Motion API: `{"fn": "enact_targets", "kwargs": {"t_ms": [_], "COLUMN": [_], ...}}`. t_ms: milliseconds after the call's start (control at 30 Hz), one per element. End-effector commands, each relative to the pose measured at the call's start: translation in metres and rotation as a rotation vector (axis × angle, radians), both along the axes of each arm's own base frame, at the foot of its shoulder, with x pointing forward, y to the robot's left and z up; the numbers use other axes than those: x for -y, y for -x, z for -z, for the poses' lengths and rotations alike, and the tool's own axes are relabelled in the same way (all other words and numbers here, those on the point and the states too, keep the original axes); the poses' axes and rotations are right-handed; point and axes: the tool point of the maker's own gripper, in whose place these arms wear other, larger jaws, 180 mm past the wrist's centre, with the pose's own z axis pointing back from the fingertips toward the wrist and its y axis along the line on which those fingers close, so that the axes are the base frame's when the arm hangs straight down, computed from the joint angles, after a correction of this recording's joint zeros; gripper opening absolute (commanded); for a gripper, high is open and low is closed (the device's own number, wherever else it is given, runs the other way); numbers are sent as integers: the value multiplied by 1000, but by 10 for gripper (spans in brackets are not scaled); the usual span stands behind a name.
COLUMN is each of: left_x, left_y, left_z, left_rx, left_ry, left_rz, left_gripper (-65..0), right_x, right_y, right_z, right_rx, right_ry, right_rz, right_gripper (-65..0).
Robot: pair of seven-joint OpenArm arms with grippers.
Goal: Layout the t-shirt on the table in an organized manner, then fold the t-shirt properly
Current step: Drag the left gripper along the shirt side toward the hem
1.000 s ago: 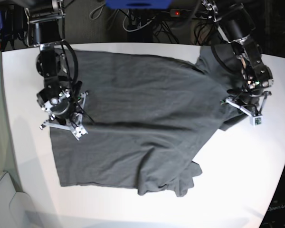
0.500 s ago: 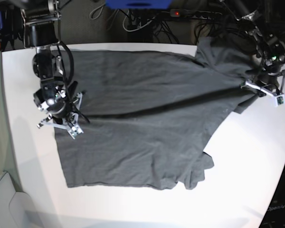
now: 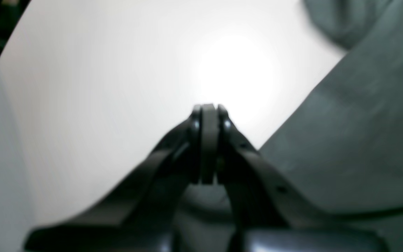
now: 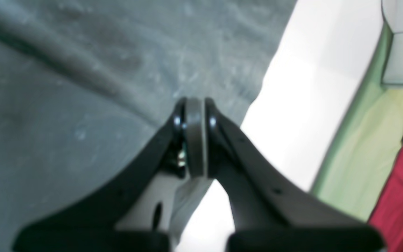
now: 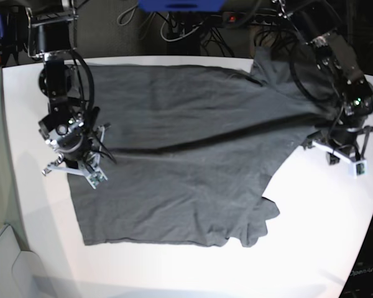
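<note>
Lying half-spread across the smooth matt white table (image 5: pixel 193 273), crumpled at the near hem: the limp, light dark charcoal-grey cotton t-shirt (image 5: pixel 186 155), draping and creasing wherever unsupported. Pinching one side edge, best holds being hems and shoulders: right gripper (image 5: pixel 71 167); left gripper (image 5: pixel 336 146) shut but empty.

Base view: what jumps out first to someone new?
The dark t-shirt sprawled across most of the white table, with a long ridge running across its middle. Then the two arms at its opposite edges: the right gripper shut on cloth at the base view's left, the left gripper shut but empty at its right.
</note>
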Motion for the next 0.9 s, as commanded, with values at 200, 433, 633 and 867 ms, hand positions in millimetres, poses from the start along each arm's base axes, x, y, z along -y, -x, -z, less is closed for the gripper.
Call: {"fn": "enact_targets", "kwargs": {"t_ms": [200, 433, 633, 867], "left_x": [49, 63, 83, 97], "left_y": [-82, -137, -167, -179], "left_z": [-31, -3, 22, 50], "left_rx": [72, 83, 116, 102], "left_ry": [61, 185, 226, 289], "left_rz": [90, 47, 53, 26], "left_gripper": [-476, -237, -237, -238], "right_x": [-4, -1, -1, 5], "right_y": [-4, -2, -1, -1], "right_z": [-5, -4, -3, -4], "right_rx": [16, 13, 10, 8], "right_ry": [-13, -9, -9, 5], "right_rz": [7, 14, 14, 15], "right_gripper": [-650, -650, -650, -650]}}
